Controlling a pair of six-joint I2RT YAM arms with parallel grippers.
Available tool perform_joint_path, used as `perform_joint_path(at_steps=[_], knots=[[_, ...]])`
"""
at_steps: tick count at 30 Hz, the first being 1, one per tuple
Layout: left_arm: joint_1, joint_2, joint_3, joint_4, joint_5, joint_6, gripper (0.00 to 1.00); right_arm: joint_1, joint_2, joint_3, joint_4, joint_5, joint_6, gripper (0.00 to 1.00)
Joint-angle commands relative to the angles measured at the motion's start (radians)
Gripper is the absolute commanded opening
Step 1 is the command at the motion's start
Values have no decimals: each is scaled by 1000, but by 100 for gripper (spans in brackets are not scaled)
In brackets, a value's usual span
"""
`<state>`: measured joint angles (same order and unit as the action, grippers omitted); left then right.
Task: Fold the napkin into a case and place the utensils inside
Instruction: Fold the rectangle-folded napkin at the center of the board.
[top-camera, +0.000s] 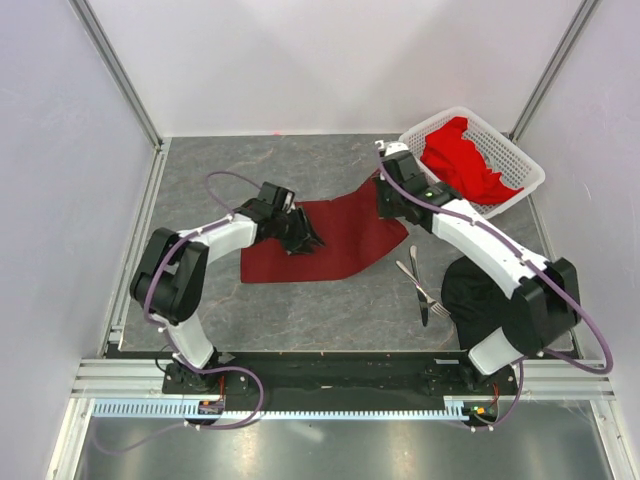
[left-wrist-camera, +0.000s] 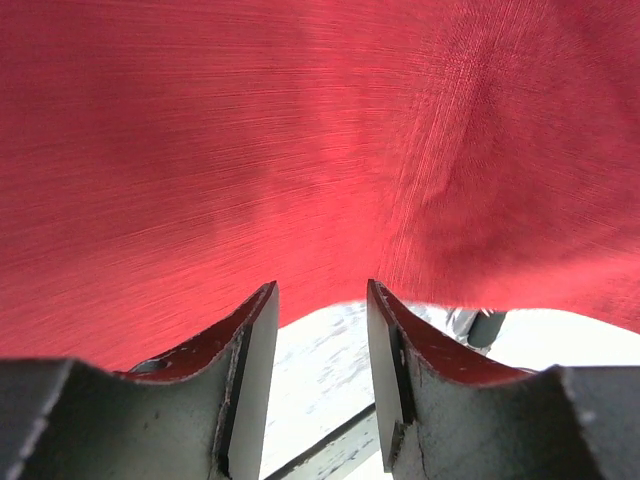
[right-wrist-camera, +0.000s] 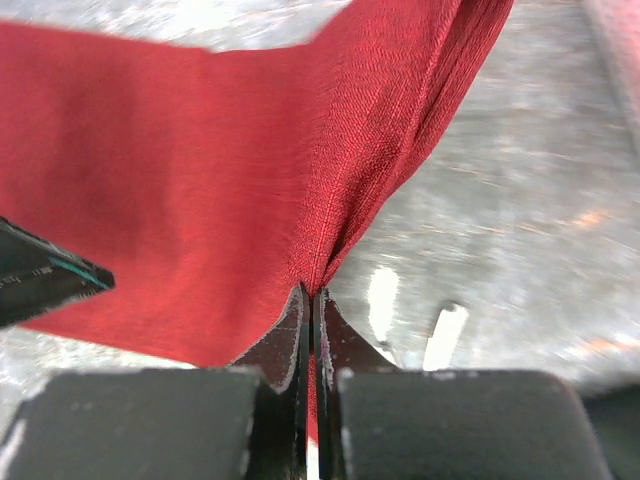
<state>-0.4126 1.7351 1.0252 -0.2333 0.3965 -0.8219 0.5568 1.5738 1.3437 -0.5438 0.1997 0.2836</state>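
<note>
Near right, the fork and knife (top-camera: 419, 281) lie crossed on the table (top-camera: 300, 312). Mid-table, the maroon napkin (top-camera: 345, 240) looks limp and light and is best gripped at its corners. The left gripper (top-camera: 303, 240) hangs parted and empty at its left part, while the right gripper (top-camera: 384, 196) pinches its far-right edge.

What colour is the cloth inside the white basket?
Bright red. The cloth shows best in the top external view.
</note>
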Motion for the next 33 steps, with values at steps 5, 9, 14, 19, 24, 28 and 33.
perform_joint_path(at_steps=[5,9,14,19,24,28,33], knots=[[-146,161,153,80,-13,-95,47,-84,-115,-41,-34,32,-58,0],[-186,231,206,98,5,-123,47,-101,-129,-49,-42,52,-78,0],[-227,268,260,97,18,-135,46,-110,-144,-63,-44,56,-90,0],[-215,170,228,72,-7,-112,46,-107,-135,-49,-47,3,-90,0],[-105,8,74,65,16,-97,46,-54,-107,-15,-53,3,-74,0],[30,-168,-52,45,28,-63,46,-3,-66,21,-51,4,-44,0],[147,-272,-135,-38,-45,4,45,57,0,72,-39,-32,25,0]])
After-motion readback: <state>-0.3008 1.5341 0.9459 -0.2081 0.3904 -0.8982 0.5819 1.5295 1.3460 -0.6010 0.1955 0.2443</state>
